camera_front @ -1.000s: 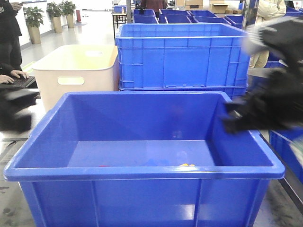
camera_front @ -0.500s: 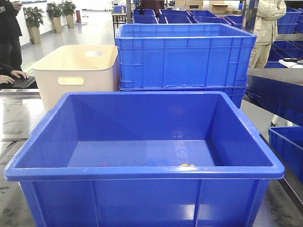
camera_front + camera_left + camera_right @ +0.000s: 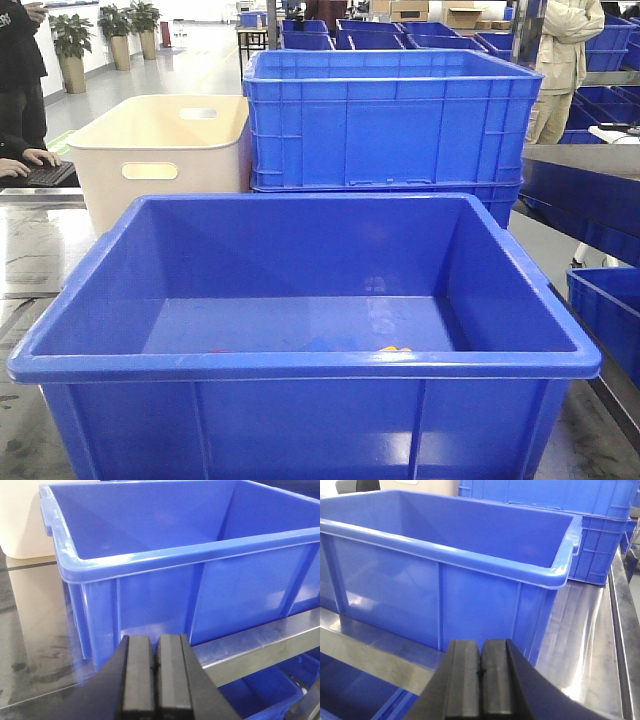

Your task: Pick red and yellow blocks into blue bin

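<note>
A large blue bin sits on a steel desk; slivers of red and yellow barely show over its near rim, probably the blocks lying on its floor. The main risk is miscounting them, since the rim hides most of the floor. The left tool and right tool are each pressed closed and empty, held well above the desk, back from the bin's near corners.

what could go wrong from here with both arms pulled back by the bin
The blocks are barely visible: only red and yellow slivers peek over the blue bin near rim, so the count is hard to confirm. Both the left gripper and right gripper sit well above the desk, back from the bin's near side; swinging forward could knock it.
</note>
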Motion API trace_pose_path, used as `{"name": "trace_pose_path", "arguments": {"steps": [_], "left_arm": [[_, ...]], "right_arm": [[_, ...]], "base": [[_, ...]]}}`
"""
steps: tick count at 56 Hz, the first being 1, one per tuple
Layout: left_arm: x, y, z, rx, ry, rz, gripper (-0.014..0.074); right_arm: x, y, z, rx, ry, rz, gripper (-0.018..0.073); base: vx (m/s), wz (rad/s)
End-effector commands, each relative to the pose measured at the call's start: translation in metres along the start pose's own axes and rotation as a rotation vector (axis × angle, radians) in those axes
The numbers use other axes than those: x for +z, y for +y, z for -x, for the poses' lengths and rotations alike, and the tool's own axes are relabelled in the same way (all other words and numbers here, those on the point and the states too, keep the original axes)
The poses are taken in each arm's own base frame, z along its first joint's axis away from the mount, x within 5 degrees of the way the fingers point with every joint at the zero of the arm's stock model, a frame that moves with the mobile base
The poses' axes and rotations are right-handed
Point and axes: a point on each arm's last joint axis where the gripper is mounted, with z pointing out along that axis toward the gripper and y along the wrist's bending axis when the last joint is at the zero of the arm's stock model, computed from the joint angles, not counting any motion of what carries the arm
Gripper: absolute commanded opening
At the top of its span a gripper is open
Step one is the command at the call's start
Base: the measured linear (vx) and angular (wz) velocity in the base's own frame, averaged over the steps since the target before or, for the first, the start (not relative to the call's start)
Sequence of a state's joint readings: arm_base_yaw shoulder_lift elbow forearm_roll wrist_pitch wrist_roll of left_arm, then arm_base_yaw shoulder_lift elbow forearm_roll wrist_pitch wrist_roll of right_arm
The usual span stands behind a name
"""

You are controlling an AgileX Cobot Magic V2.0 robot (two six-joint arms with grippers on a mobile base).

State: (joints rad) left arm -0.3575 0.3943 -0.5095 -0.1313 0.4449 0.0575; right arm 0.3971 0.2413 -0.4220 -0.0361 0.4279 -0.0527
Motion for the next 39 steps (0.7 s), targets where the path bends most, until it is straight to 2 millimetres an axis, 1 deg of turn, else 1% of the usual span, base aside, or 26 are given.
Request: {"name": "trace_pose_path", "arguments": {"steps": [1,7,12,17,19,24,26,27,32,36,39], "left_arm": [[-0.003,-0.001,0.016,-0.019,-0.104,-0.011,0.0],[-0.002,-0.001,0.014,-0.019,-0.103,-0.01,0.0],[0.001,0.0,0.003,-0.019,-0.107,-0.002,0.0],[-0.002,0.007,-0.015,-0.007,-0.199,0.065,0.0],[-0.006,0.011,-0.024,-0.002,-0.277,0.114,0.0],[-0.01,0.019,-0.052,0.009,-0.383,0.208,0.0001],[-0.009,0.022,-0.07,0.009,-0.406,0.24,0.0002],[-0.009,0.022,-0.072,0.009,-0.417,0.252,0.0002],[-0.007,0.027,-0.103,0.007,-0.454,0.306,0.0002],[-0.007,0.026,-0.107,0.017,-0.378,0.322,0.0002],[-0.006,0.027,-0.109,0.014,-0.357,0.324,0.0002]], "right_arm": [[-0.002,-0.001,0.017,-0.009,-0.109,-0.009,-0.001],[-0.002,-0.001,0.017,-0.009,-0.109,-0.009,-0.001],[-0.002,-0.001,0.017,-0.009,-0.109,-0.009,-0.001],[-0.002,-0.001,0.017,-0.009,-0.109,-0.009,-0.001],[-0.002,-0.001,0.017,-0.009,-0.109,-0.009,-0.001],[-0.002,-0.001,0.017,-0.009,-0.109,-0.009,-0.001],[-0.002,-0.001,0.017,-0.009,-0.109,-0.009,-0.001],[-0.002,-0.001,0.017,-0.009,-0.109,-0.009,-0.001],[-0.002,-0.001,0.017,-0.009,-0.109,-0.009,-0.001],[-0.002,-0.001,0.017,-0.009,-0.109,-0.009,-0.001],[-0.002,-0.001,0.017,-0.006,-0.112,-0.007,-0.001]], "base": [[0.0,0.0],[0.0,0.0],[0.0,0.0],[0.0,0.0],[0.0,0.0],[0.0,0.0],[0.0,0.0],[0.0,0.0],[0.0,0.0],[0.0,0.0],[0.0,0.0]]}}
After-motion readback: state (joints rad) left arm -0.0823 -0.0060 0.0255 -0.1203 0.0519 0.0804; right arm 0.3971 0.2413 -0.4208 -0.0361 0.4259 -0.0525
